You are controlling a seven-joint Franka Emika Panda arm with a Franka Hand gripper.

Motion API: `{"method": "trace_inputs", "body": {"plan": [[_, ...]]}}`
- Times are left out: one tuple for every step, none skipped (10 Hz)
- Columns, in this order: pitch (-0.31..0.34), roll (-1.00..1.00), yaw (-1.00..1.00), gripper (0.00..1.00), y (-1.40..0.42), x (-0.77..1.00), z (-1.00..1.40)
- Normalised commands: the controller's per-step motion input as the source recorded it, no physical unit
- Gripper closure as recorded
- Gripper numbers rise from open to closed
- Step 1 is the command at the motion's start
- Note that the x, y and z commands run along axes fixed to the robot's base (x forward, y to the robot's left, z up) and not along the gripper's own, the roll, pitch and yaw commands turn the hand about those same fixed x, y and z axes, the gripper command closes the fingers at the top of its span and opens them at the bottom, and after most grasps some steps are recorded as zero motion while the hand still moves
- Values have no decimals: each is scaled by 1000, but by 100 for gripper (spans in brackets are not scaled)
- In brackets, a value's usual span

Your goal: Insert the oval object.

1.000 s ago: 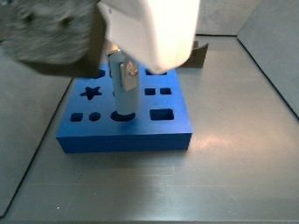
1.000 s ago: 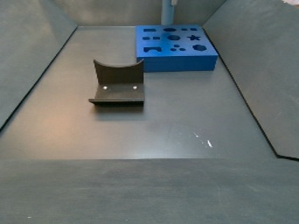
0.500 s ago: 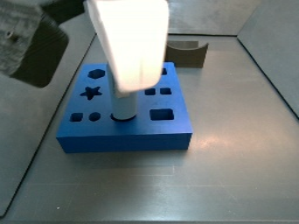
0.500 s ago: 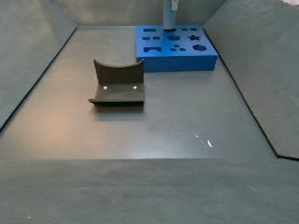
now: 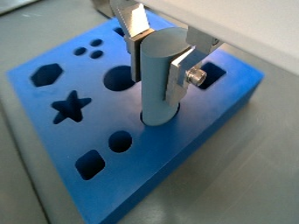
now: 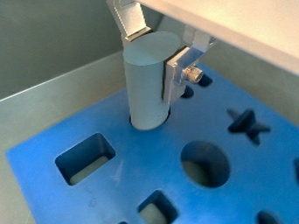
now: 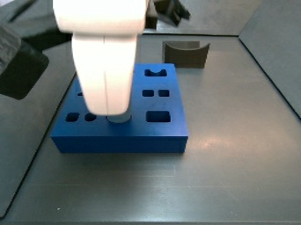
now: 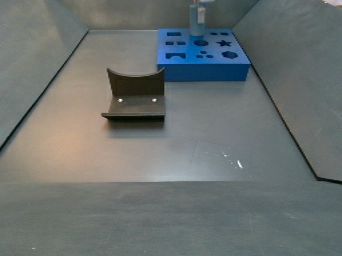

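My gripper (image 5: 163, 45) is clamped on the oval object (image 5: 160, 77), which stands upright with its lower end in a hole of the blue block (image 5: 176, 166) at mid-frame, and I worry that any tilt could jam it partway.

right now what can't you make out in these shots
- Oval object, lower end: sunk in the blue block in both wrist views, depth unreadable.
- Gripper: in a side view the white arm covers it and much of the block.
- Far side view: gripper tiny, cut off by the top edge.
- Fixture: only an edge in one wrist view, outside the other.
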Motion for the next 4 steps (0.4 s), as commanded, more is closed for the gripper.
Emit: {"method": "trace_inputs", "body": {"plan": [[0,-86,-500,100,0,166,-363],[0,-87,-383,100,0,143,-329],[-17,-84,-211,100,0,14,-209],[0,0,0,100,0,0,0]]}}
